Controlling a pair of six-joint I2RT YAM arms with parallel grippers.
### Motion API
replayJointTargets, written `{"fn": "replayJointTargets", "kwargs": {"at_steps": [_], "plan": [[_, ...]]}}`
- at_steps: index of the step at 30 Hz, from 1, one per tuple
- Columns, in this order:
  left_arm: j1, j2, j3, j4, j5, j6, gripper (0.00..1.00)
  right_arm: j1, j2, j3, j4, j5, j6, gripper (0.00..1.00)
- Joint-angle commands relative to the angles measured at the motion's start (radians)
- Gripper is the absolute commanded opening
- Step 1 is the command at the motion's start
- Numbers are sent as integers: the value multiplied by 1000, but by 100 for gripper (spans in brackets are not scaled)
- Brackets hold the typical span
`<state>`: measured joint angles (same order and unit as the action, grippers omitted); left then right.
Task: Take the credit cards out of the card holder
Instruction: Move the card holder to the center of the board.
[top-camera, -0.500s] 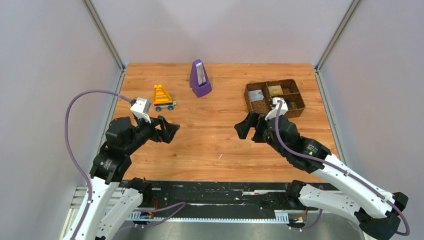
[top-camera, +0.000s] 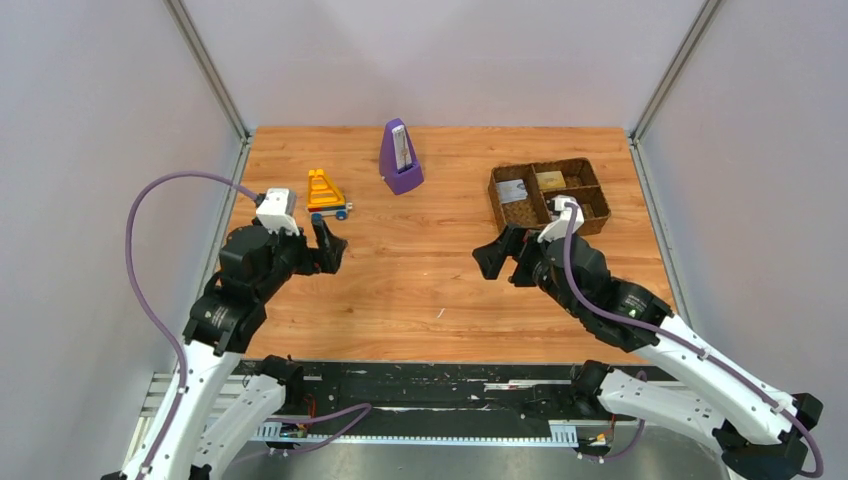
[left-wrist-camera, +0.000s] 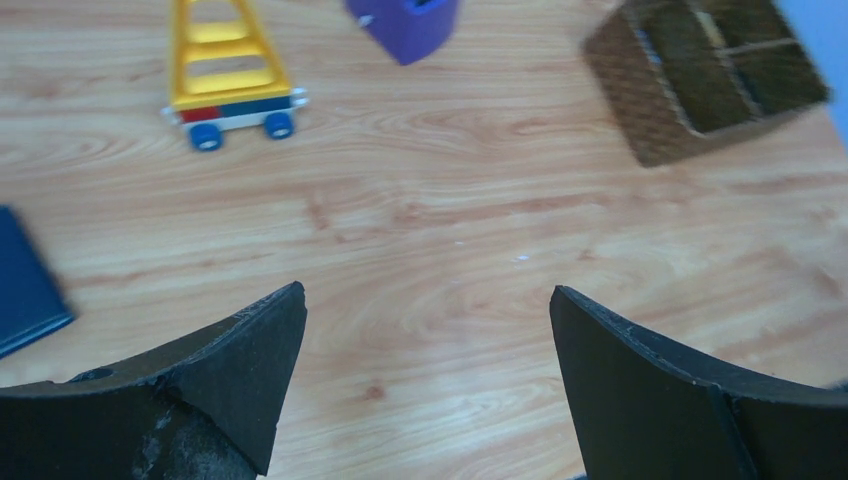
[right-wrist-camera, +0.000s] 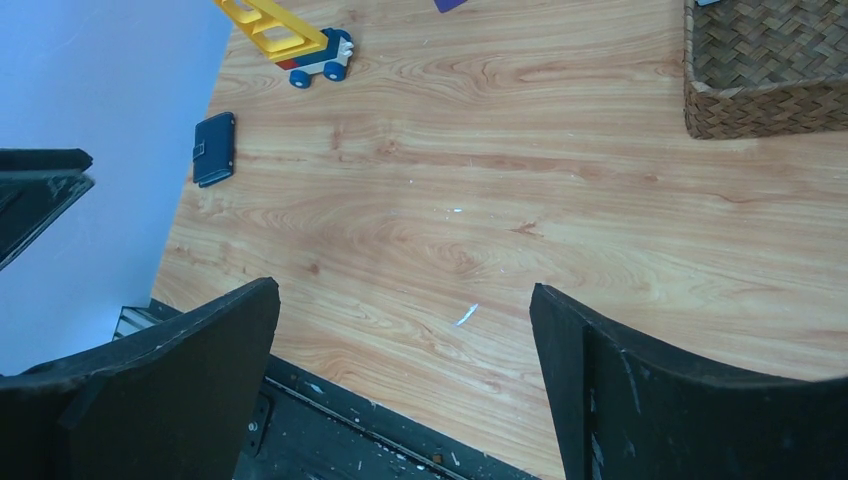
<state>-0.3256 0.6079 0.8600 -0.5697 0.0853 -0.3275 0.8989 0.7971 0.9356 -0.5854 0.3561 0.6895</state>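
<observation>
On the wooden table (top-camera: 440, 270), between grey walls (top-camera: 450, 60), lies the card holder (right-wrist-camera: 214, 148).

Your wooden table (top-camera: 420, 280) carries four things. Just left of your left claw (left-wrist-camera: 422, 300) lies the dark card holder (left-wrist-camera: 25, 280). Ahead of that claw stand the yellow toy truck (left-wrist-camera: 232, 75) and the purple metronome (top-camera: 400, 158). The woven basket (right-wrist-camera: 770, 110) sits just beyond your right claw (right-wrist-camera: 402, 290).
</observation>
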Motion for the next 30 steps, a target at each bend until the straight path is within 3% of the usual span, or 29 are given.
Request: {"fn": "replayJointTargets", "kwargs": {"at_steps": [1,6,12,18,21,30], "plan": [[5,136,82,-93,-336,-42,100,-2,-42,-21,43,7,-19,100],[101,344,195,-232,-507,-127,100,-2,-108,-71,75,-9,-68,100],[331,546,273,-230,-414,-182,99,-2,-217,-134,128,-58,-105,100],[497,722,340,-151,-273,-164,90,-2,-334,-170,176,-70,-122,100],[553,805,361,-125,-222,-147,87,-2,-371,-172,182,-86,-123,100],[634,1115,491,-163,-269,-96,80,-2,-435,-163,189,-114,-149,100]]}}
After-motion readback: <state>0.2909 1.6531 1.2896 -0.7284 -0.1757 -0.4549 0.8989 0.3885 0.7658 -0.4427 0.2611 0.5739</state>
